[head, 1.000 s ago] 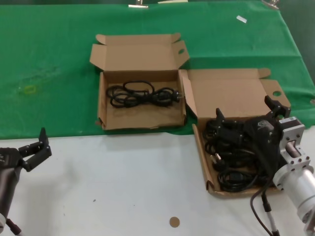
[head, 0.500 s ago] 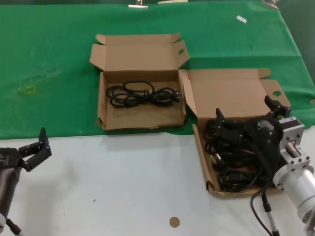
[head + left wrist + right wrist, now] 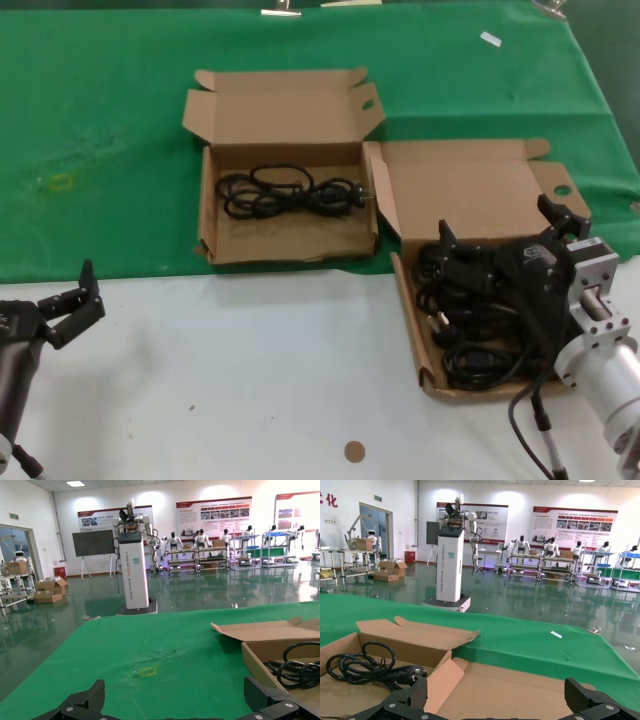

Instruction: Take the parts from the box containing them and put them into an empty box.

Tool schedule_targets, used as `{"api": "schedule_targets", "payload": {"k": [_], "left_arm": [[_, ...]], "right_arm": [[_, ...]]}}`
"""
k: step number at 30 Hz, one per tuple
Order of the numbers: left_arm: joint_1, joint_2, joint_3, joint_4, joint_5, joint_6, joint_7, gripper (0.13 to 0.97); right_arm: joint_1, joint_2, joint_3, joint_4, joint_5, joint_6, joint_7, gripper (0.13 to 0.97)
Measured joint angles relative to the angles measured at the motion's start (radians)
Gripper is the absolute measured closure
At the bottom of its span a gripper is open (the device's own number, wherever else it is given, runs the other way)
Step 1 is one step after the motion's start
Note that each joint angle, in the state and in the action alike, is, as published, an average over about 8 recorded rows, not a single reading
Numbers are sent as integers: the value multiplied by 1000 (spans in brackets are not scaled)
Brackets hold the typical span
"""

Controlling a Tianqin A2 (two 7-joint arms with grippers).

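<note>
The box containing the parts (image 3: 468, 192) lies at the right, its lid open; several black coiled cables (image 3: 470, 345) fill its tray. My right gripper (image 3: 497, 225) hangs open and empty just over these cables, at the tray's back. In the right wrist view its fingertips (image 3: 418, 694) frame the box's lid (image 3: 520, 690). The squarer box (image 3: 290, 245) stands left of it on the green cloth and holds one cable bundle (image 3: 285, 192), also seen in the right wrist view (image 3: 365, 667). My left gripper (image 3: 75, 305) waits open and empty at the lower left.
A green cloth (image 3: 100, 120) covers the far half of the table and a white surface (image 3: 250, 370) the near half. A small brown disc (image 3: 354, 451) lies near the front edge. The left wrist view shows the squarer box's side wall (image 3: 260, 662).
</note>
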Motion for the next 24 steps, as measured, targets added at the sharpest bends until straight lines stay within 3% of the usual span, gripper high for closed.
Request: {"api": "schedule_targets", "payload": {"k": [24], "left_arm": [[0, 0, 0, 0, 0, 0, 0, 132]], "right_arm": [[0, 0, 0, 0, 0, 0, 0, 129]]}}
